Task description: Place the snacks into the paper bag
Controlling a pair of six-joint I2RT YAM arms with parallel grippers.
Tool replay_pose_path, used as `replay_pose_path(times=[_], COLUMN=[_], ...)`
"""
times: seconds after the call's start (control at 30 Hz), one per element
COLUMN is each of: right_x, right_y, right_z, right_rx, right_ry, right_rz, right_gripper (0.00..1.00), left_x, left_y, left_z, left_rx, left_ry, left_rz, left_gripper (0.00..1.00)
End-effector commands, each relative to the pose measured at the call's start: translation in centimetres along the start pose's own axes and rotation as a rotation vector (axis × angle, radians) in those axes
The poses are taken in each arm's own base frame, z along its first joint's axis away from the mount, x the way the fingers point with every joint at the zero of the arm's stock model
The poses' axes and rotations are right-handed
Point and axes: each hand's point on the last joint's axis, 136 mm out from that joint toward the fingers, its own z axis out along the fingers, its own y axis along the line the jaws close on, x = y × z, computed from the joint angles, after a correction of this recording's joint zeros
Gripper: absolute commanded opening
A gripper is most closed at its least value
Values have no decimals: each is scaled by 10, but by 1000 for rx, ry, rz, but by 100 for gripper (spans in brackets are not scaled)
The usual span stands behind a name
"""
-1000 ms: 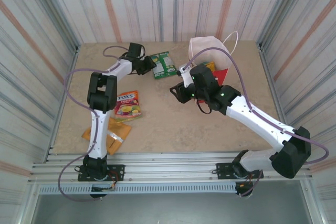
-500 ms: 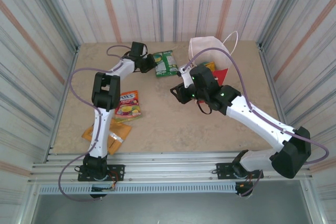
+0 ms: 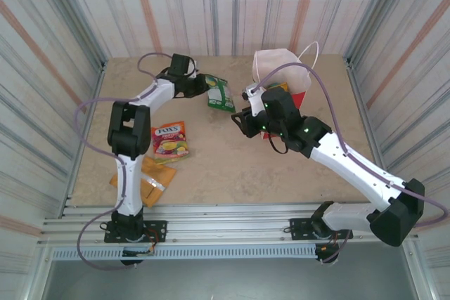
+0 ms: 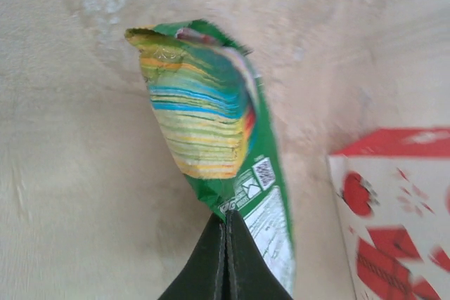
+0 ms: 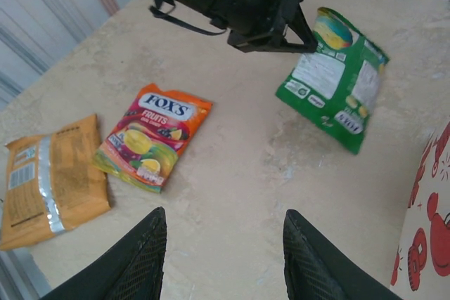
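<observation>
My left gripper [image 3: 204,84] is shut on the edge of a green snack bag [image 3: 221,94], which hangs tilted above the table's back middle. In the left wrist view the black fingertips [image 4: 226,217] pinch the green bag [image 4: 211,124] at its lower seam. The red paper bag [image 3: 299,83] stands upright just to the right, its white inside showing. My right gripper [image 5: 221,216] is open and empty over bare table, in front of the paper bag [image 5: 429,230]. A red and yellow-green candy bag [image 3: 171,138] and a flat orange pouch [image 3: 151,180] lie at the left.
The right wrist view takes in the left gripper [image 5: 295,36] holding the green bag [image 5: 337,79], the candy bag [image 5: 155,138] and the orange pouch [image 5: 53,180]. Corrugated walls close in the table on three sides. The paper bag [image 4: 401,209] stands to the right of the held bag.
The left gripper has lifted the green bag off the table, its free end swinging a little to the front. The right arm has barely moved.
</observation>
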Motion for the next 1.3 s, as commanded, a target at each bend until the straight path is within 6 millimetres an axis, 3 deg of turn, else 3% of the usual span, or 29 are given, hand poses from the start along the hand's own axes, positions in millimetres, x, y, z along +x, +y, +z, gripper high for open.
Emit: replay_pose_path(times=[0.0,0.33,0.63,0.93,1.07,1.27], right_x=[-2,-2,-5,-12,-4,9], right_y=[-8,-15,-20,0,21,34], right_z=[-7,-8,3,12,10,22], right_rx=[22,-46,-151,-291,-438,-498], right_ry=[-29,-10,60,67,105,169], right_rz=[-31,-73,-167,-420,-443,-442], right_gripper=[46,50,58,70,71,72], left_x=[1,49,104,141,142,150], left_y=[-32,-80,-133,-144,-147,-159], left_z=[-43,-118,-197,-229,-236,-244], left_rx=[18,50,286,332,332,362], left_ry=[-21,53,8,49,25,0], left_rz=[184,657,1080,1275,1308,1385], left_gripper=[0,0,0,0,0,0])
